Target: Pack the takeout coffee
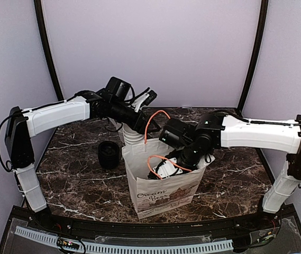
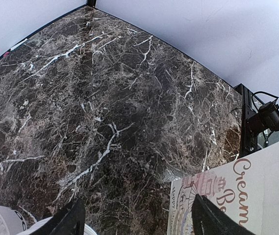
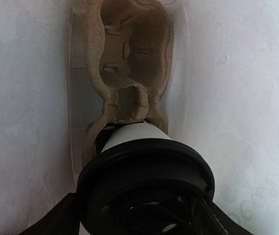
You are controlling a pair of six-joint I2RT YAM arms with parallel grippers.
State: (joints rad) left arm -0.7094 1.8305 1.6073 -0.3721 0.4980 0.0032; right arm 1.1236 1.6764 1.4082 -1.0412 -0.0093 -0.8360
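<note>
The right hand (image 3: pixel 139 223) gripped the takeout coffee (image 3: pixel 144 161) inside the paper bag (image 3: pixel 26 98), bag walls close on both sides, pulp cup carrier (image 3: pixel 129 54) below it. The left hand (image 2: pixel 137 223) stood open over the tabletop (image 2: pixel 105 98) beside the bag.

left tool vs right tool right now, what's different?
Left tool hovers outside the white paper bag over the dark marble table; right tool is down inside that bag. Left tool is open and empty; right tool grips the white paper cup with the black plastic lid by the lid. Shared: both sets of fingers are spread wide.
</note>
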